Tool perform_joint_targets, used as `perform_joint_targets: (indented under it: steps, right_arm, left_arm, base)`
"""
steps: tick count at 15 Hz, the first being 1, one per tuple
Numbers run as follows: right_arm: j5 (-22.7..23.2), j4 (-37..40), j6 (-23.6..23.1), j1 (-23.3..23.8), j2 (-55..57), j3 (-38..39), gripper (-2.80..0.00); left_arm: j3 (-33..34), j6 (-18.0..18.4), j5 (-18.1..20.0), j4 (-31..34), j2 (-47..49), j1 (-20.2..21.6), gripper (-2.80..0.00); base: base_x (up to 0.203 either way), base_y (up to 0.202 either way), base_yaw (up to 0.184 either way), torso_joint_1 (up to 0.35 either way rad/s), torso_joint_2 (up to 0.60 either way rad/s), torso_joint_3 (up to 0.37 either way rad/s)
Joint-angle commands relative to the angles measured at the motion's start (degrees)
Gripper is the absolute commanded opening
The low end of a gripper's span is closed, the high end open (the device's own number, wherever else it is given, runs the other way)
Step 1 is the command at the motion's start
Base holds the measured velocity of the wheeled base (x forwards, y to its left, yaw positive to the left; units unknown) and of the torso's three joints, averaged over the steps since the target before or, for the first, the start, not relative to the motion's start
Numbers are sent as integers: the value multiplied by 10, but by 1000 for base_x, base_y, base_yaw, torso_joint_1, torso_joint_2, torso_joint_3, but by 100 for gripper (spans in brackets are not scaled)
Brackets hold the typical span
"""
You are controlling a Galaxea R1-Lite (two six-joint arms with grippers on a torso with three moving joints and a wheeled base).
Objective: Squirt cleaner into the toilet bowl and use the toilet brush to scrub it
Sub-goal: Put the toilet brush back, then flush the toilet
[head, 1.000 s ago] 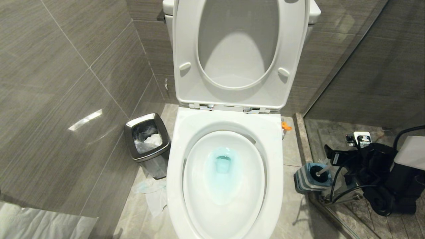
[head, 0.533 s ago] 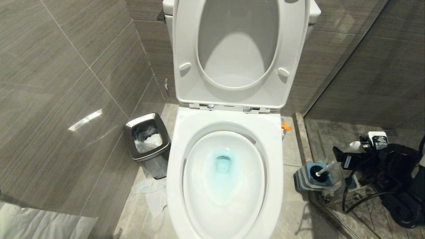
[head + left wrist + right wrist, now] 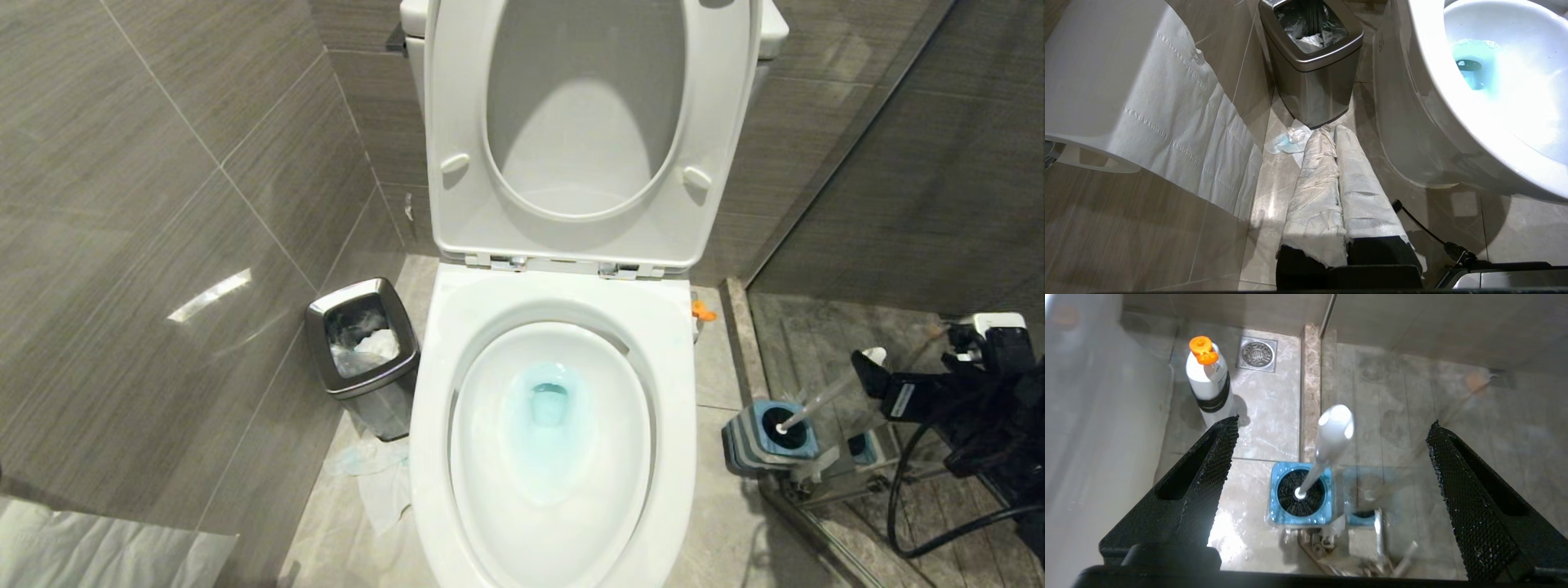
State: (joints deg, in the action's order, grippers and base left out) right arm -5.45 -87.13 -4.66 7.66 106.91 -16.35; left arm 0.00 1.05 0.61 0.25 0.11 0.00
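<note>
- Cleaner already tints the water in the toilet bowl; judged step in hand: backing away from the returned brush.
- Toilet brush stands in its blue-topped holder on the floor, right of the bowl.
- Right gripper hovers above the handle tip, fingers spread wide, holding nothing.
- Advice: leave the brush in its holder, keep drawing the open gripper up and away.
- Left gripper, paper-wrapped fingers together, hangs idle beside the bowl.

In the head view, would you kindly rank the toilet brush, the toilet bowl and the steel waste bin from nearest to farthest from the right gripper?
1. Toilet brush, just left of the open right gripper.
2. Toilet bowl, in the centre.
3. Steel waste bin, beyond the bowl on the left.
</note>
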Motion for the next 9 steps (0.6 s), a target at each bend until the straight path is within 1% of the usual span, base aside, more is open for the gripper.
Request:
perform_joint_targets:
  steps: [1, 2, 3, 9]
  right_arm:
    - [1, -5, -1, 0, -55, 22, 0]
    - [4, -5, -1, 0, -67, 27, 0]
    - [7, -5, -1, 0, -80, 31, -280]
    - [9, -5, -15, 1, -153, 31, -280]
  left_arm:
    - [1, 0, 0, 0, 0, 0, -280]
    - [1, 0, 0, 0, 0, 0, -280]
    - [1, 0, 0, 0, 0, 0, -280]
    - [1, 0, 0, 0, 0, 0, -280]
  base:
    - [0, 0, 0, 0, 0, 0]
    - [0, 0, 0, 0, 0, 0]
    - [0, 0, 0, 0, 0, 0]
    - [0, 0, 0, 0, 0, 0]
